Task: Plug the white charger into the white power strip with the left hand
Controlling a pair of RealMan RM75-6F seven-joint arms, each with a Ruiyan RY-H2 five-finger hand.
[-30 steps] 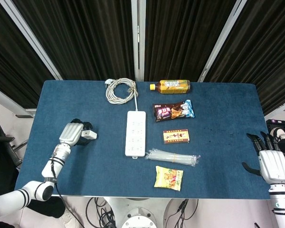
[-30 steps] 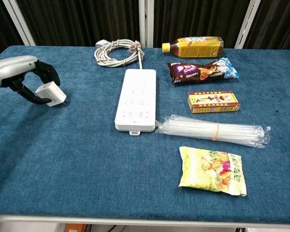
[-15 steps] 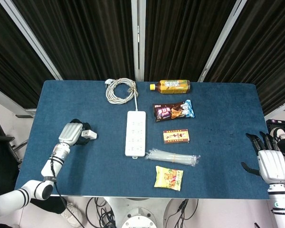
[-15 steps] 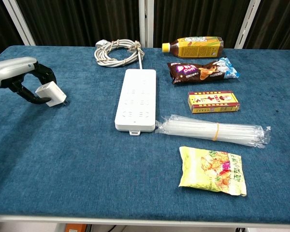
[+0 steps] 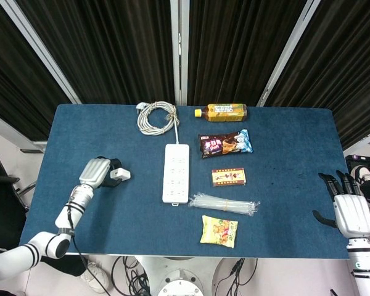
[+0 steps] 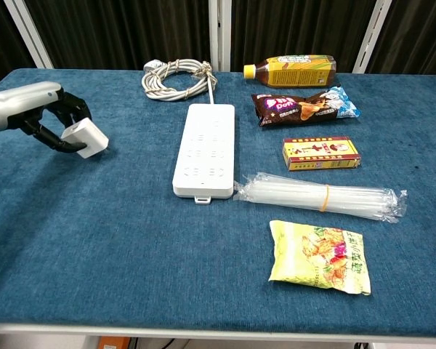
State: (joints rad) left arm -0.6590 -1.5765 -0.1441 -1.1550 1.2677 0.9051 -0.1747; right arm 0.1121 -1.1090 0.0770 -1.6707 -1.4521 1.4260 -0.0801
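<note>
My left hand point(image 5: 97, 172) point(image 6: 36, 109) grips the white charger point(image 5: 119, 175) point(image 6: 87, 137) at the table's left side, holding it just above the blue cloth. The white power strip point(image 5: 176, 172) point(image 6: 203, 149) lies lengthwise in the middle of the table, well to the right of the charger, with its coiled cable point(image 5: 156, 116) point(image 6: 176, 79) at the back. My right hand point(image 5: 349, 206) stays off the table's right edge, its fingers spread and nothing in it.
Right of the strip lie a tea bottle point(image 5: 221, 111), a dark snack bag point(image 5: 226, 143), a small red-and-yellow box point(image 5: 229, 177), a bundle of clear straws point(image 5: 224, 204) and a yellow snack packet point(image 5: 219, 231). Blue cloth point(image 6: 131, 240) lies between charger and strip.
The left hand has shifted slightly right toward the strip with the charger, which has turned in its grip and lifted a little. The right hand has not moved.
</note>
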